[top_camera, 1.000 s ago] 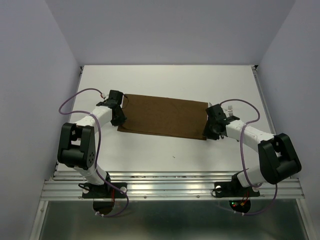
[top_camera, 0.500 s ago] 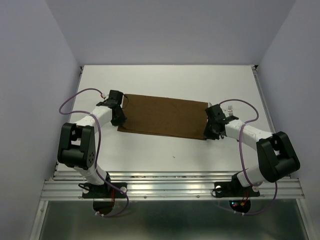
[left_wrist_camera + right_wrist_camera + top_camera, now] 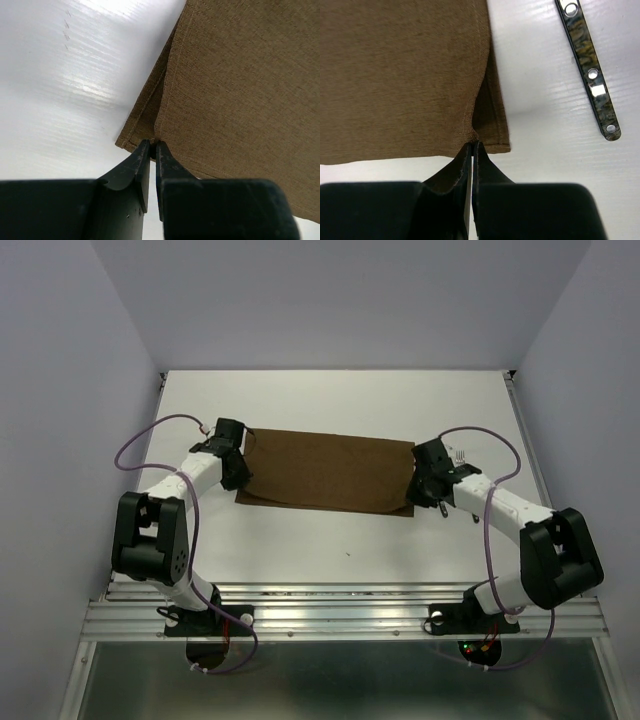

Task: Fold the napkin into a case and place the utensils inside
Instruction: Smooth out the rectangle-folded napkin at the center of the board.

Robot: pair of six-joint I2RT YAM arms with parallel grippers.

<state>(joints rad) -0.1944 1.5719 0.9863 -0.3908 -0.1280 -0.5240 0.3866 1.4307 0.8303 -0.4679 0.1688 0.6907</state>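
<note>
Left gripper (image 3: 237, 472) and right gripper (image 3: 420, 492), jaws clamped on the napkin (image 3: 330, 470) corners toward the surface's (image 3: 330, 540) near edge, should move evenly.

Ahead of your left hand (image 3: 153, 145) you have the napkin (image 3: 240, 90): coarse woven cloth, matt, stitched hem. Left of it, the surface (image 3: 65, 100) is white, glossy and faintly ribbed. The hand's fingers (image 3: 130, 175) look like matt black plastic. Right of your right hand (image 3: 471, 146), the utensil handle (image 3: 589, 72) is mottled dark and glossy, with shiny metal rivets.
</note>
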